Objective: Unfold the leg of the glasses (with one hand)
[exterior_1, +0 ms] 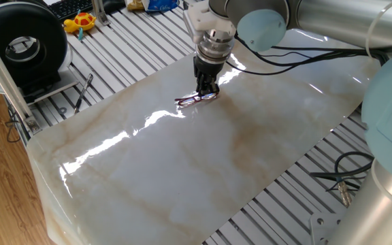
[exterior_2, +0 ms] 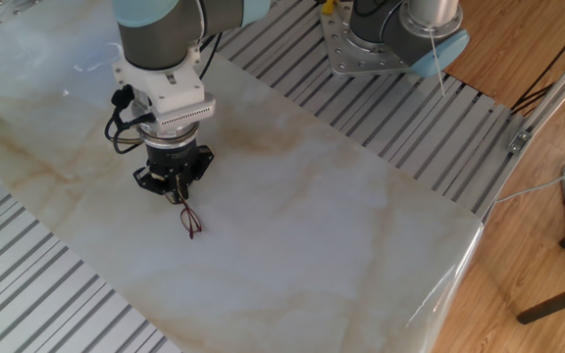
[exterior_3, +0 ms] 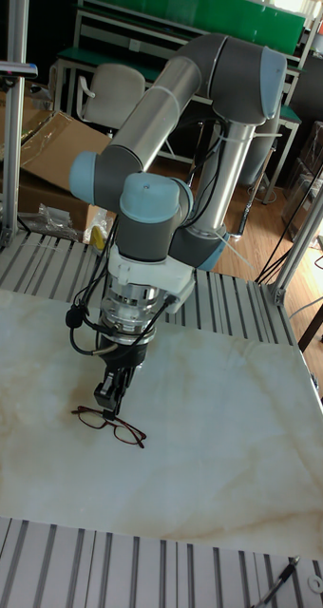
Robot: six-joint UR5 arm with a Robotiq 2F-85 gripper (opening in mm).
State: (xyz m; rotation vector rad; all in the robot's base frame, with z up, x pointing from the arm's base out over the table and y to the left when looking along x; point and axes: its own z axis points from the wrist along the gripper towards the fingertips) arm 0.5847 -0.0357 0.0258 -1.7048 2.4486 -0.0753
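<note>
So the glasses (exterior_3: 110, 424) are lying on the marble-look tabletop (exterior_1: 203, 170), lenses facing out toward the front edge in the tall view. The gripper (exterior_3: 110, 394) is pointing straight down right at them, its tips at the back of the frame, roughly by the middle. From the tall view the fingers (exterior_3: 104, 391) look nearly closed together, with just a thin gap, and they seem to be pinching something thin on the glasses, but I honestly can't tell if it's really clamped. In the other fixed view the glasses (exterior_2: 190, 221) stick out from under the gripper (exterior_2: 175, 193). A black pen-like tool (exterior_1: 82, 93) sits off on the slatted table, well apart.
</note>
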